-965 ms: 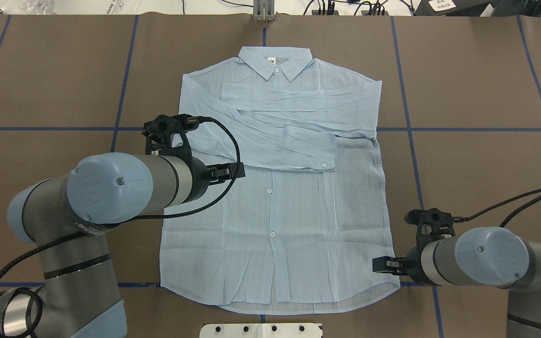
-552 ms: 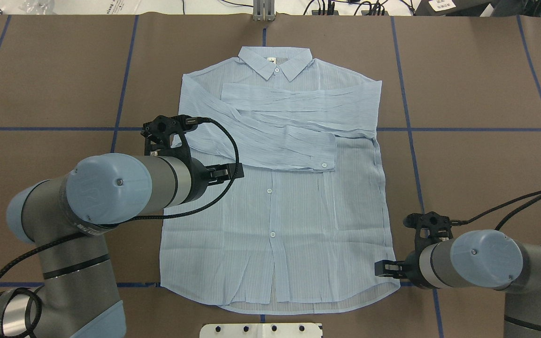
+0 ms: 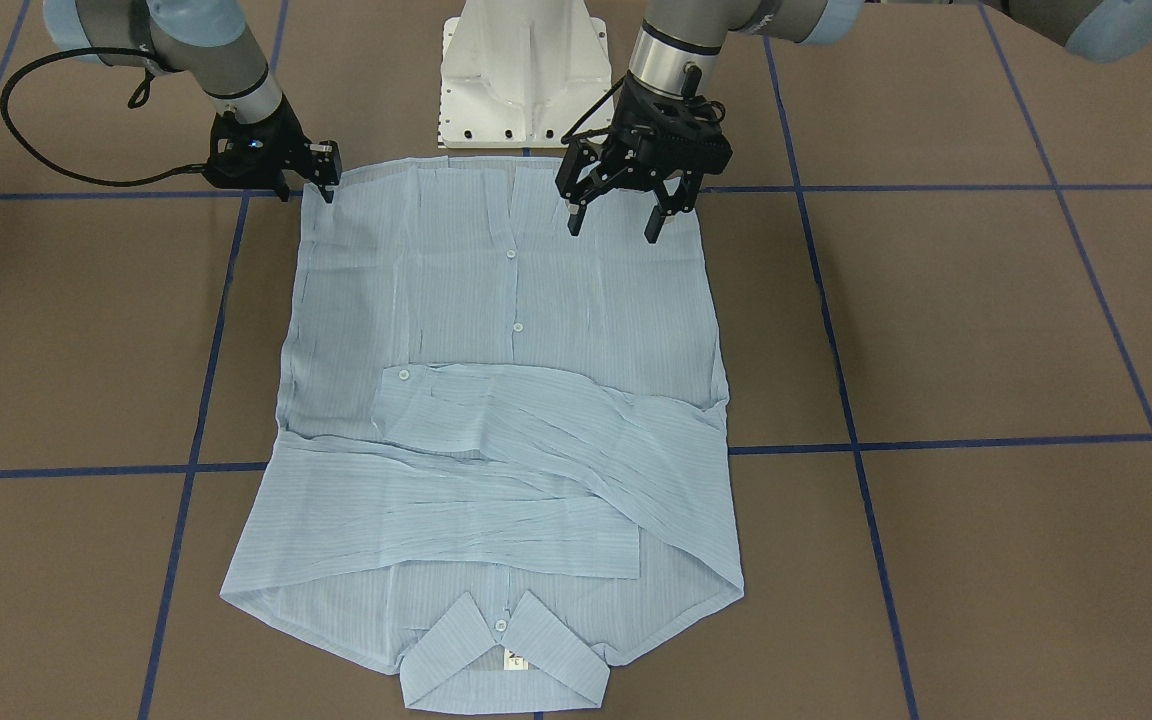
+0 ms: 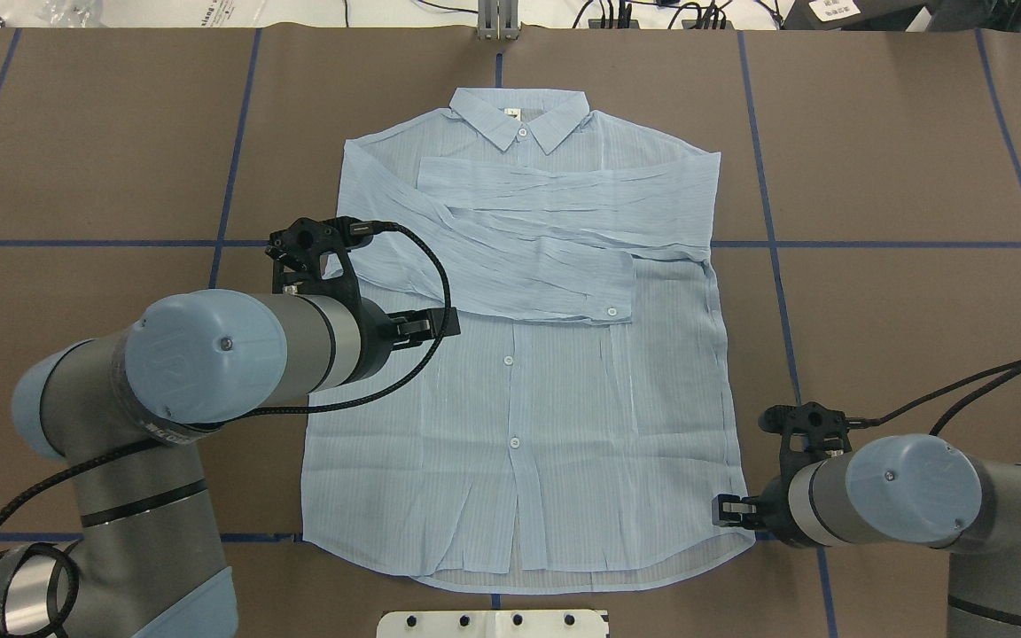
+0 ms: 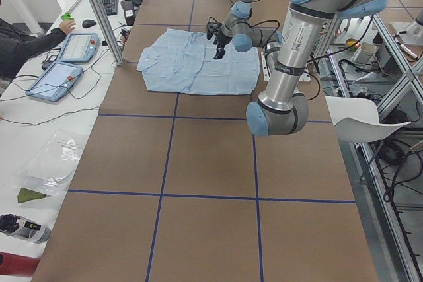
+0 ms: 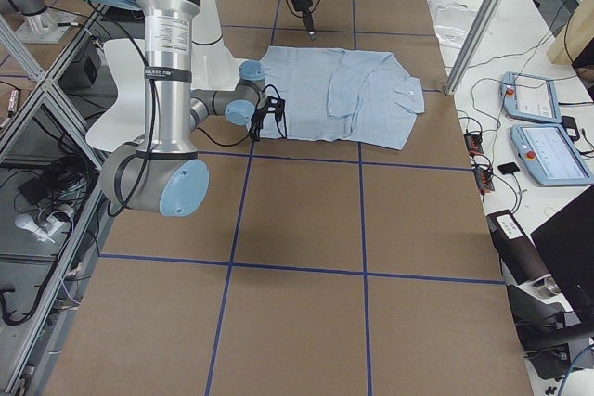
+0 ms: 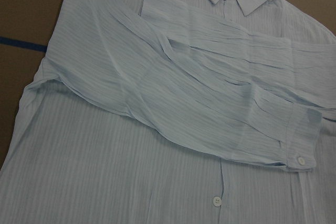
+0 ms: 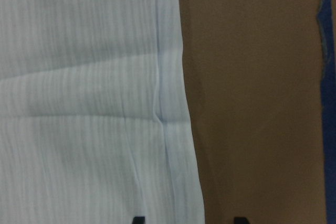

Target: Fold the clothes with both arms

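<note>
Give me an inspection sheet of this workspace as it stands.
Surface: brown mat with a blue tape grid.
Job's things: light blue shirt lies flat, front up, both sleeves folded across the chest.
Clutter: nothing seen.
Grippers: left gripper open, raised over the shirt; right gripper open, low at the hem corner, straddling the side edge.
Cables: a black cable loops at each wrist.
Surroundings: white pedestal; tablets and a person's sleeve at a side bench.

The shirt (image 4: 528, 416) is light blue, finely striped; the table (image 4: 900, 133) brown, blue-lined.
</note>
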{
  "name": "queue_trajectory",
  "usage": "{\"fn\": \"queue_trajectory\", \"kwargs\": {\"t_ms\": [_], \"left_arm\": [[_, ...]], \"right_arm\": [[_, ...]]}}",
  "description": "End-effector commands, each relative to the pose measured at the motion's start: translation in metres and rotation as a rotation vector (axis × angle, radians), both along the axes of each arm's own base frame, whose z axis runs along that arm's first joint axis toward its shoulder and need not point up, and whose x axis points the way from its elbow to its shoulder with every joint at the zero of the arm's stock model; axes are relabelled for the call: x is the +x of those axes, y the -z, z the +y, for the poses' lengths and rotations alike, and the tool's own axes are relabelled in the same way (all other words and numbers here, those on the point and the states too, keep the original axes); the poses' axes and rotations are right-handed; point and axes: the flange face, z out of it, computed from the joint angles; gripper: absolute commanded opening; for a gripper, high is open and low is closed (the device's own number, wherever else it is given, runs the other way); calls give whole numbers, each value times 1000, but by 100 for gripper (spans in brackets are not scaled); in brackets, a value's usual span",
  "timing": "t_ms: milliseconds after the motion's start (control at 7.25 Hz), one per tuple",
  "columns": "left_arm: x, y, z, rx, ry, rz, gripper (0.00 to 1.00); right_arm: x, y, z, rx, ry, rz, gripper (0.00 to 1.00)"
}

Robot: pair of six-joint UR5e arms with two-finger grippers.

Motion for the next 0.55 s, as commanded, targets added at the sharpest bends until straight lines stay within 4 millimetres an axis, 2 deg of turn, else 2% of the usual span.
{"fn": "queue_trajectory", "kwargs": {"t_ms": [0, 138, 414], "left_arm": [[0, 0, 0, 0, 0, 0, 99], [0, 1, 0, -1, 1, 2, 99], [0, 1, 1, -1, -1, 2, 99]], "right_arm": [[-4, -5, 3, -12, 15, 8, 63], [-6, -3, 3, -13, 19, 2, 53], [-7, -5, 4, -24, 28, 4, 53]]}}
